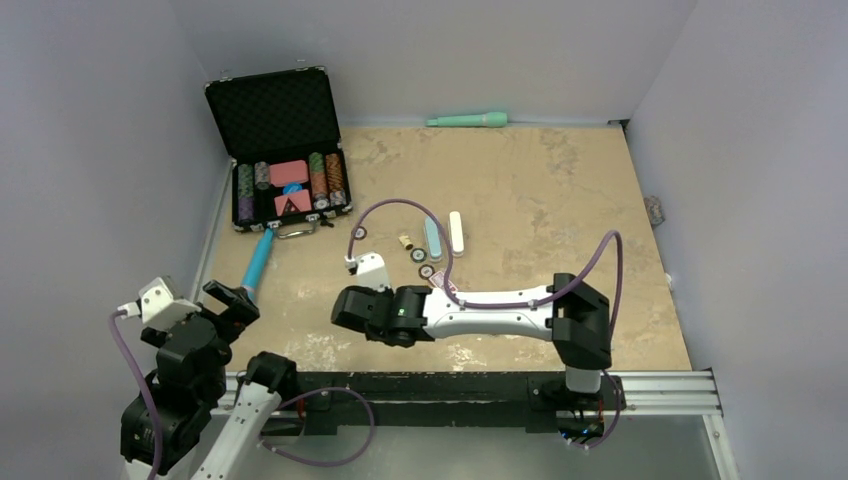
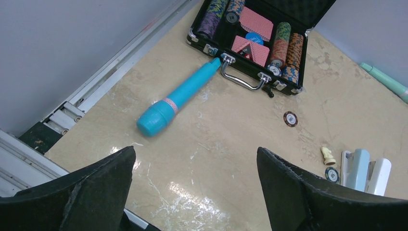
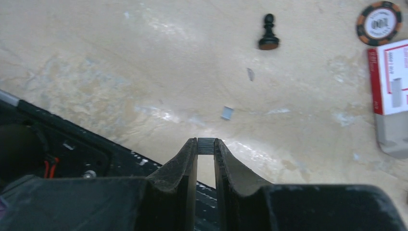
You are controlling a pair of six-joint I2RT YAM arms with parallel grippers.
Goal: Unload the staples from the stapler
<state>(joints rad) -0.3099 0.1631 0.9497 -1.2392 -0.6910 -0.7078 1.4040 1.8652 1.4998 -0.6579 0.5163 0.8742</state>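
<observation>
The stapler point(image 1: 433, 238) lies open at mid table, a light blue body beside a white part point(image 1: 457, 232); the left wrist view shows it at the right edge point(image 2: 358, 168). My right gripper point(image 1: 340, 312) hovers low over the near table edge, shut on a short grey strip of staples point(image 3: 206, 146) pinched between its fingertips. A small loose staple piece point(image 3: 226, 112) lies on the table just beyond. My left gripper point(image 2: 195, 154) stands wide open with nothing between its fingers, at the near left corner point(image 1: 232, 300).
A red and white staple box point(image 3: 390, 96), a black pawn point(image 3: 268, 33) and a poker chip point(image 3: 379, 23) lie near the right gripper. A blue cylinder point(image 1: 259, 262) rests by an open black chip case point(image 1: 285, 150). A green pen-like object point(image 1: 468, 120) lies at the back wall.
</observation>
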